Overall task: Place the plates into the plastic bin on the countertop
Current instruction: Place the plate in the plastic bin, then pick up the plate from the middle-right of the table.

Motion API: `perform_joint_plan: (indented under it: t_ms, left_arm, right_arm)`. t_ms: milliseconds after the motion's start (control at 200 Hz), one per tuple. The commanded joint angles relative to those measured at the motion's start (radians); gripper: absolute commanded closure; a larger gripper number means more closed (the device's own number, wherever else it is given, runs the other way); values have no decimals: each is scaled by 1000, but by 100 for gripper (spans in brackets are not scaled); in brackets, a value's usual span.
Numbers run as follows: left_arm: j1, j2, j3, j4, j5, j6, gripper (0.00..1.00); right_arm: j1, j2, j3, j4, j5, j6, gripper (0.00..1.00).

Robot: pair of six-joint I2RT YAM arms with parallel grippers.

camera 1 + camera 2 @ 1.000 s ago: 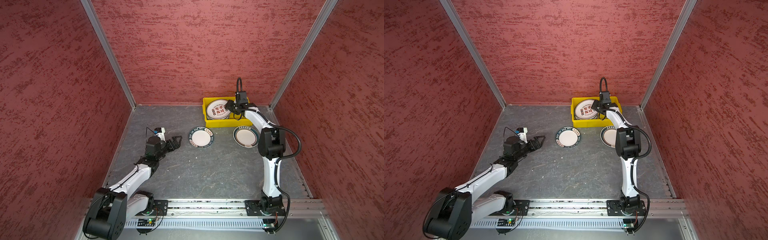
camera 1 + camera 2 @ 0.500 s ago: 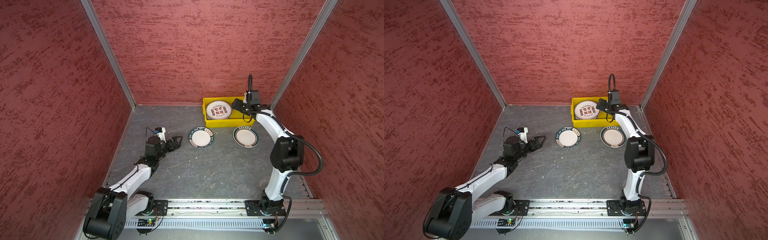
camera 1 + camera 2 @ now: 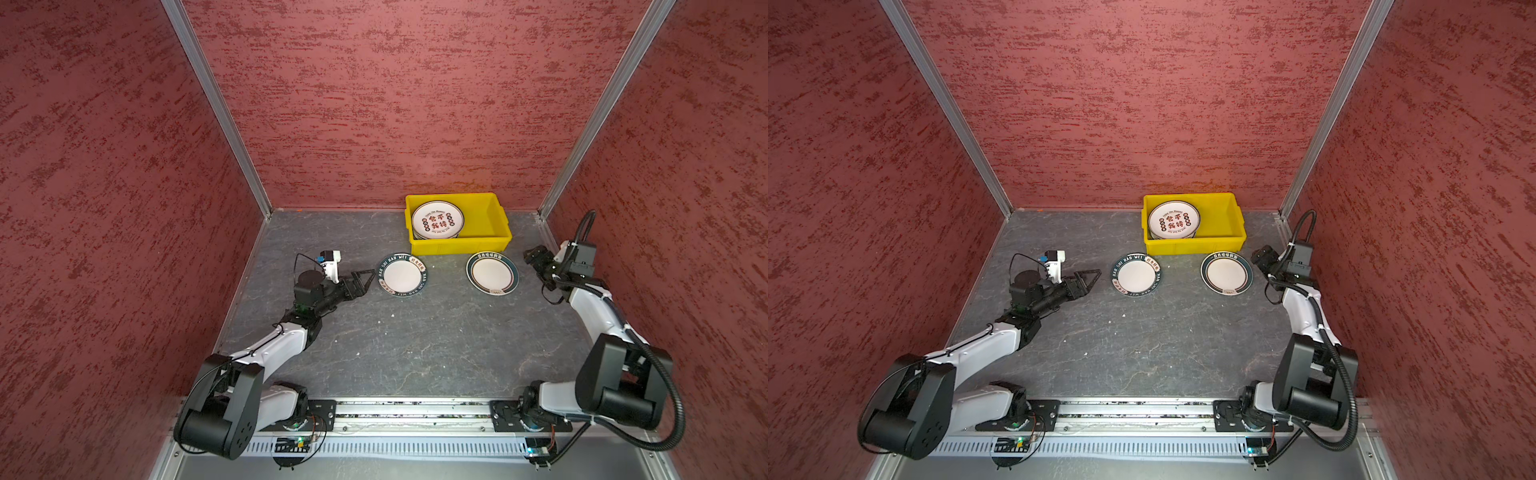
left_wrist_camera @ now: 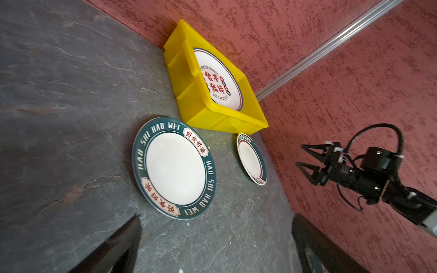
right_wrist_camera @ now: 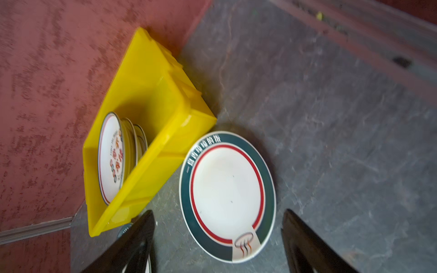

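- Left gripper (image 3: 365,281): spread wide, empty; "HAO SHI HAO WEI" plate (image 4: 175,167) just ahead.
- Right gripper (image 4: 299,155): parted, empty; steam-logo plate (image 5: 227,193) just ahead.
- Right wrist only: at least 3 plates (image 5: 111,160) stacked inside yellow bin (image 5: 151,99).

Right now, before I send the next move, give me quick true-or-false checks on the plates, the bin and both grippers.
1. Two teal-rimmed plates lie on the countertop outside the yellow bin: the HAO WEI plate and the red-ringed plate. True.
2. The yellow bin is empty. False: a stack topped by a red-character plate sits in the end nearer the left arm.
3. The right arm holds a plate. False: the right gripper is open and empty, beside the red-ringed plate.
4. The left gripper is open and empty, pointing at the HAO WEI plate. True.
5. Both loose plates lie face down. False: both lie face up.
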Motion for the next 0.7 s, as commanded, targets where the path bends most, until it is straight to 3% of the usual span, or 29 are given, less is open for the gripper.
perform_joint_plan:
  t_ms: [0,276,696]
  left_arm:
    - [1,37,-18,129,75,-41,1]
    - [2,44,-24,145,72,-44,1]
    - [2,37,-23,125,59,-32,1]
  right_arm:
    - [-30,29,-70,80,-121,27,17]
    - [-66,89,-176,185,-167,27,17]
    - [-67,233,-228,354,-240,92,27]
